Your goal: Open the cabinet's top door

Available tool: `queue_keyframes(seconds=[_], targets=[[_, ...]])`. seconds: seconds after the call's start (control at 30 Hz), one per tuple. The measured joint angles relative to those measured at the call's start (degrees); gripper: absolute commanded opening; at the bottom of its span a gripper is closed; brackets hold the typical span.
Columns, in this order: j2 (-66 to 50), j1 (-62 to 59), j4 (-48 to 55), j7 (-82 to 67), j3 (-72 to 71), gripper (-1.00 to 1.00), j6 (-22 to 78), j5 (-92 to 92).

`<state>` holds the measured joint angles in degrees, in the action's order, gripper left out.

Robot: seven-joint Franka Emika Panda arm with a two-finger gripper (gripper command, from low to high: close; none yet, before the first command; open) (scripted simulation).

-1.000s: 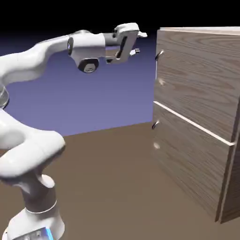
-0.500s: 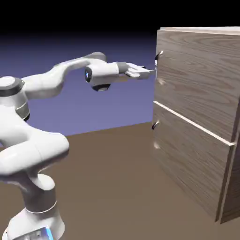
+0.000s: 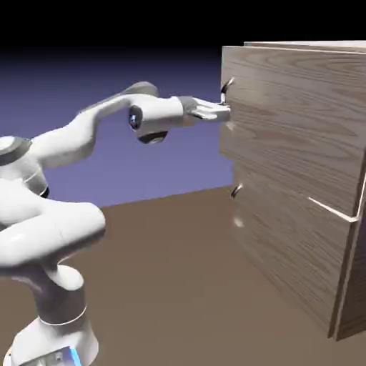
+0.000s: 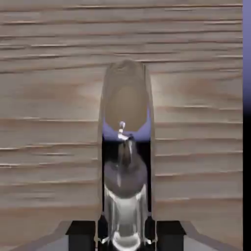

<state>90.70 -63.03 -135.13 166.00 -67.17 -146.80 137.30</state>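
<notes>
Top door (image 3: 286, 121) handle (image 4: 125, 162) sits between closed jaws.

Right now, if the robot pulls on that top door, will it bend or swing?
Probably swing. The top door is a thick wood-grain panel, so it looks stiff, and its handle edge already stands out from the cabinet. It may feel heavy, being so wide. The handle is shiny metal, so the shut gripper could slip.

We have open room over the table (image 3: 171, 250) at the left; the cabinet (image 3: 300, 186) blocks the right.
</notes>
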Motion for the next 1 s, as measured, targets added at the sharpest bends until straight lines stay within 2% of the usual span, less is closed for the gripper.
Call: queue_keyframes(seconds=[0.3,0.53,0.73,1.0], targets=[[5.11,12.10,-18.72,-6.51,8.46,-1.00,17.12,0.21],[6.79,20.31,-32.07,-12.87,21.36,-1.00,31.16,-7.60],[7.30,21.60,-37.91,-16.63,33.82,-1.00,40.79,-17.26],[4.57,19.22,-40.65,-21.65,50.43,-1.00,51.64,-31.26]])
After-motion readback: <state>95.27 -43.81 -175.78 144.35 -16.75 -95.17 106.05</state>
